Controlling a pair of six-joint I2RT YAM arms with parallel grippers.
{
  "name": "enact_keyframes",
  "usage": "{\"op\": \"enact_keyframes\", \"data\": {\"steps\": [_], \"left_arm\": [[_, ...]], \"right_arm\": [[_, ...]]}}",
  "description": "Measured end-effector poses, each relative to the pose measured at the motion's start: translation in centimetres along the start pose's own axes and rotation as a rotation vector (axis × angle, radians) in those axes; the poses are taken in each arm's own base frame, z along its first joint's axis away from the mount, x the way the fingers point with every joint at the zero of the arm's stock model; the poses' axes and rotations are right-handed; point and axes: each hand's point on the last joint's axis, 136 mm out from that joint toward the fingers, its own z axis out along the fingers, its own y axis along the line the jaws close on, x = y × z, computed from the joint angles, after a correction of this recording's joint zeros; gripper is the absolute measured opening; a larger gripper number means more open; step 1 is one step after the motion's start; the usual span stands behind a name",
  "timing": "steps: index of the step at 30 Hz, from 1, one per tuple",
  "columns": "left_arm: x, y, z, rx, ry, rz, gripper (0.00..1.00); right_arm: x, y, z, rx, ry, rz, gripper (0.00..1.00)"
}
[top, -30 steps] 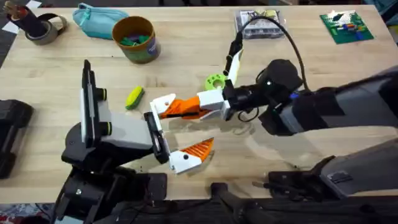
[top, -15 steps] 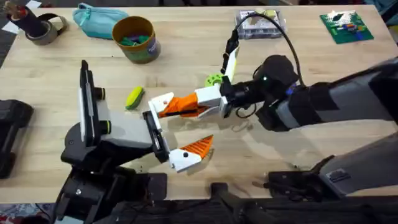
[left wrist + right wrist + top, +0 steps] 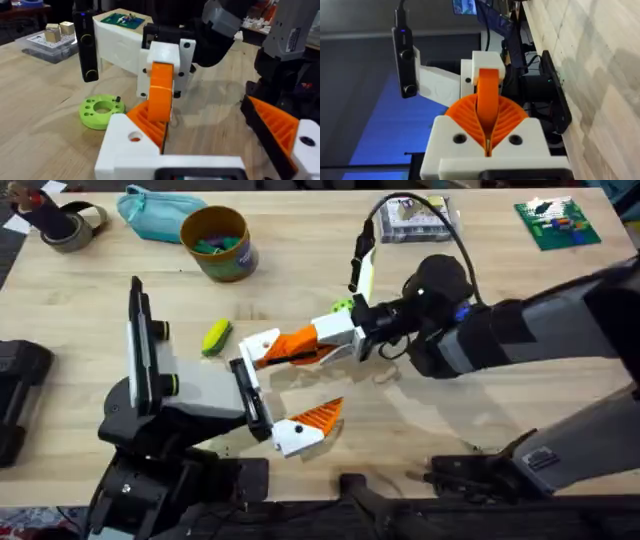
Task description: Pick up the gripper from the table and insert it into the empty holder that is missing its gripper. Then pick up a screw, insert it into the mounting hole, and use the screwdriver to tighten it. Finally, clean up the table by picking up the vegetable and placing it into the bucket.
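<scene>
One gripper [image 3: 290, 347] is sitting clamped in the right gripper [image 3: 318, 350], touching the left gripper's [image 3: 285, 392] wide-open upper finger

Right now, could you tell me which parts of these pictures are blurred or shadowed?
Overhead: the right arm looks soft and casts a shadow on the table. Left wrist: the white finger at the near edge is blurred. Right wrist: the background is dark and hazy; the orange gripper is sharp.

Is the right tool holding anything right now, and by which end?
Yes: the right tool pinches the orange gripper by its near end between ribbed pads; its far end meets the white holder.
</scene>
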Motion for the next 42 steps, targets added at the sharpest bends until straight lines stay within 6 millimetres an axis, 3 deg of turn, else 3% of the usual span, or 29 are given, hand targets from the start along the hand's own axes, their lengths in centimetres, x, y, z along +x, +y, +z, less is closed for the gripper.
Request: {"op": "enact_keyframes", "data": {"steps": [14,42], "left_arm": [[0.04,-0.38,0.0,0.022,0.002,-0.002,0.988],[0.0,0.03,0.0,-0.002,0.0,-0.001,0.986]], "right_arm": [[-0.09,-0.26,-0.58,0.005,0.032,0.003,0.023],[-0.69,-0.14,0.23,0.01,0.083,-0.001,0.023]]}}
